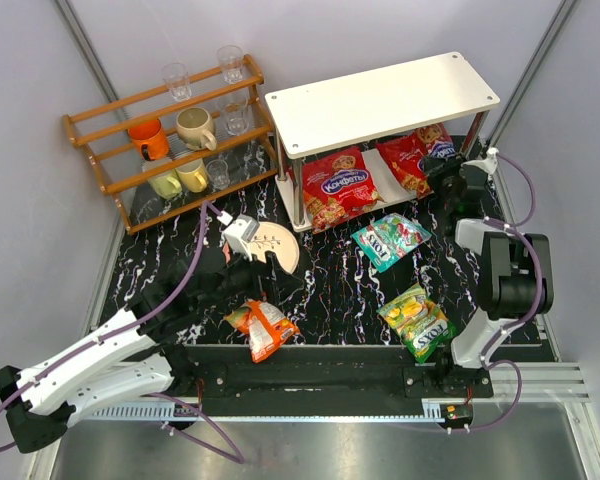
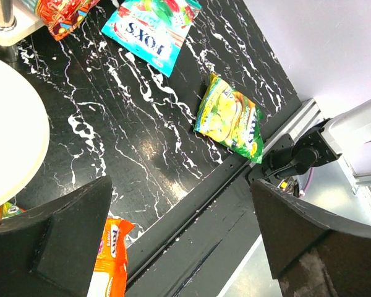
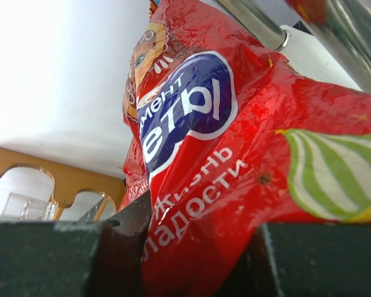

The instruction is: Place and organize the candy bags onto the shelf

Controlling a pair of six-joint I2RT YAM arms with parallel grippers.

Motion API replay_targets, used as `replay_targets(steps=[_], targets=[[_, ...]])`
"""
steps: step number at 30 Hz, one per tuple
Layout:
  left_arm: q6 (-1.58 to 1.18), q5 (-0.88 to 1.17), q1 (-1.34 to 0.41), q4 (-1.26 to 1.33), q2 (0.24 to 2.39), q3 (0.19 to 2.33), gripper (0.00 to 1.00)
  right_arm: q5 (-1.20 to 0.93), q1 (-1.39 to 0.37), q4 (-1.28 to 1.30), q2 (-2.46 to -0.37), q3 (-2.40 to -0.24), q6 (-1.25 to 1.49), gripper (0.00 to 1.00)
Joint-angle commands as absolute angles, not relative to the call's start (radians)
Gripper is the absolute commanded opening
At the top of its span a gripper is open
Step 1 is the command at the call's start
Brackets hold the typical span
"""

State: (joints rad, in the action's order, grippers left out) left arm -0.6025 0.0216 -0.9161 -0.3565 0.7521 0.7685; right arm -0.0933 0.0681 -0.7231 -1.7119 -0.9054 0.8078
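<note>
The shelf (image 1: 380, 95) holds the left red bag (image 1: 338, 185) and the right red bag (image 1: 412, 155) on its lower tier, the latter pinched by the right gripper (image 3: 198, 247). The left gripper (image 2: 179, 204) hangs spread above the table (image 1: 320, 280), where the teal bag (image 1: 390, 240), yellow-green bag (image 1: 417, 320) and orange bag (image 1: 265, 328) lie.

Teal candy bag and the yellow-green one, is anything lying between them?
Nothing. Between the teal bag and the yellow-green bag there is only bare black marbled tabletop, seen in the top and left wrist views.

L arm runs from its base toward 2 o'clock; L gripper (image 1: 258, 268) (image 2: 179, 247) jaws wide apart. R arm reaches toward 12 o'clock; R gripper (image 1: 442, 172) (image 3: 191, 260) clamped on red candy bag (image 1: 412, 160) (image 3: 235, 154).
</note>
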Motion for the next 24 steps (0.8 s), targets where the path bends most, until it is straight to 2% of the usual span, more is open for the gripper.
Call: replay_targets(steps=[1,11,19,23,24], targets=[[-0.584,-0.021,-0.913,-0.364,0.741,0.818,0.98,-0.043,0.042,-1.009,-1.756,-1.025,0.873,0.00],[-0.572,-0.055,-0.913,-0.413,0.738,0.825,0.98,-0.044,-0.026,-1.017,-1.897,-1.114,0.891,0.00],[-0.575,-0.052,-0.913,-0.399,0.735,0.816,0.98,-0.044,-0.035,-1.017,-1.881,-1.046,0.880,0.00],[-0.583,-0.040,-0.913,-0.396,0.730,0.811,0.98,-0.040,-0.035,-1.043,-1.853,-1.005,0.868,0.39],[-0.584,-0.037,-0.913,-0.396,0.729,0.810,0.98,-0.037,-0.035,-1.054,-1.842,-0.983,0.865,0.43]])
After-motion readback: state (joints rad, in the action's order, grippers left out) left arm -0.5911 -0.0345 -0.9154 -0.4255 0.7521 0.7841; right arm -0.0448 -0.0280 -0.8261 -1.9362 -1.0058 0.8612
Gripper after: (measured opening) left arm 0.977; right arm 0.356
